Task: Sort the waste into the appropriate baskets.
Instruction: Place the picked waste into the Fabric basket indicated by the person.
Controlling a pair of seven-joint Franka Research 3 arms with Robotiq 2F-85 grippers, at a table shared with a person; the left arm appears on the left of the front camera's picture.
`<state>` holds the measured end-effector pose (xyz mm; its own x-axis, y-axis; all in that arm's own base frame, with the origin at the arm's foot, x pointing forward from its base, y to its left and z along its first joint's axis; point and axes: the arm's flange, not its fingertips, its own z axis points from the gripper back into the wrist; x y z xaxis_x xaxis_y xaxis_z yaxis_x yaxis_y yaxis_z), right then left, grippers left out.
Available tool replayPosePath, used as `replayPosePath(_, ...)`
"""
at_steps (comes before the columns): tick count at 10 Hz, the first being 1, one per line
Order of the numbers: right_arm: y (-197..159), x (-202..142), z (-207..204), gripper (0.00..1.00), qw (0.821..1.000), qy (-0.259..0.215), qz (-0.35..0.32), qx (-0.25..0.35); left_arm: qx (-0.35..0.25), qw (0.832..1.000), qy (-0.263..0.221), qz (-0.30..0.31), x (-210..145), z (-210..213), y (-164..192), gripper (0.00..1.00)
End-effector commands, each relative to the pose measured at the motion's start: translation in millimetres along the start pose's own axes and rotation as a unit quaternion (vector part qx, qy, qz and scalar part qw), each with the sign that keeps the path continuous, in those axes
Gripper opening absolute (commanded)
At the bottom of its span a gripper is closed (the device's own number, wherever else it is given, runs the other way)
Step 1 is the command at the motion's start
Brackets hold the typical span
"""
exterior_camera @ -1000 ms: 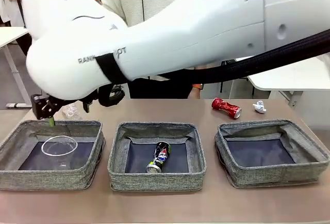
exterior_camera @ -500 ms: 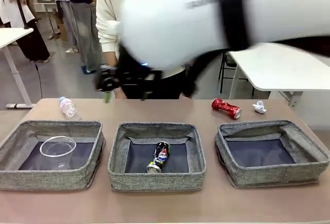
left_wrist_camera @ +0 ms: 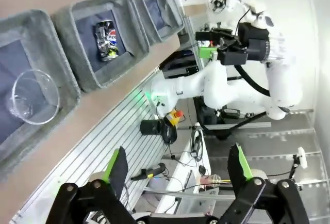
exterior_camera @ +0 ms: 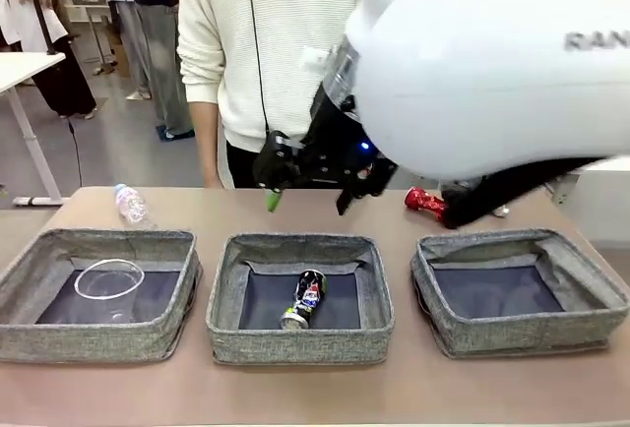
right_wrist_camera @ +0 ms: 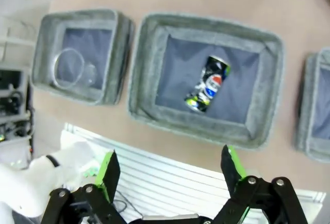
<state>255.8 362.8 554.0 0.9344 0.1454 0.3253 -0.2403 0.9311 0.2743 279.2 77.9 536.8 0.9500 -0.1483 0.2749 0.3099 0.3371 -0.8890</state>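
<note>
Three grey baskets stand in a row: left (exterior_camera: 98, 340), middle (exterior_camera: 295, 344), right (exterior_camera: 522, 334). A clear plastic cup (exterior_camera: 110, 279) lies in the left one and a dark printed can (exterior_camera: 303, 299) in the middle one. The clear bottle (exterior_camera: 130, 204) lies behind the left basket. The crushed red can (exterior_camera: 425, 201) lies behind the right basket, partly hidden by my right arm. My right gripper (exterior_camera: 308, 198) hangs open and empty above the middle basket's back rim; its wrist view looks down on the can (right_wrist_camera: 208, 83) and cup (right_wrist_camera: 69, 69). My left gripper (left_wrist_camera: 178, 167) is open, high off the table.
A person in a white sweater (exterior_camera: 266, 43) stands at the far edge behind the middle basket. My right arm's bulky white link (exterior_camera: 492, 63) fills the upper right. A white side table (exterior_camera: 15, 68) is at the far left.
My right arm has swung rightward from over the left basket's back corner to above the middle basket's back rim, staying open. The bottle has come into view.
</note>
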Motion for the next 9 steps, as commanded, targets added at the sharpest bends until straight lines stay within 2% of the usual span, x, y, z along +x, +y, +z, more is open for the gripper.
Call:
replayPosePath(1, -9, -10, 8, 1.00, 1.000, -0.005, -0.011, -0.004, 0.005, 1.000, -0.006, -0.008, -1, 8, -2, 1.00)
replayPosePath(2, -35, 13, 6, 1.00, 0.997, 0.005, -0.062, 0.052, 0.000, 1.000, 0.000, 0.000, 0, 0, 0, 1.00)
replayPosePath(3, -76, 23, 17, 1.00, 0.986, 0.034, -0.107, 0.121, -0.002, 1.000, 0.017, 0.026, -1, 4, 17, 1.00)
replayPosePath(4, -121, 20, 31, 1.00, 0.967, 0.072, -0.127, 0.210, -0.002, 0.999, 0.006, 0.042, -2, 13, 28, 1.00)
replayPosePath(5, -168, 5, 42, 1.00, 0.937, 0.098, -0.141, 0.306, -0.028, 0.998, -0.009, 0.053, -1, 23, 34, 1.00)
replayPosePath(6, -210, -13, 47, 1.00, 0.906, 0.089, -0.141, 0.390, -0.041, 0.997, -0.025, 0.058, 1, 27, 39, 1.00)
replayPosePath(7, -253, -31, 48, 1.00, 0.882, 0.070, -0.146, 0.442, -0.053, 0.996, -0.027, 0.059, 3, 29, 42, 1.00)
replayPosePath(9, -332, -68, 52, 1.00, 0.861, 0.002, -0.199, 0.467, -0.059, 0.996, -0.026, 0.065, 7, 32, 46, 1.00)
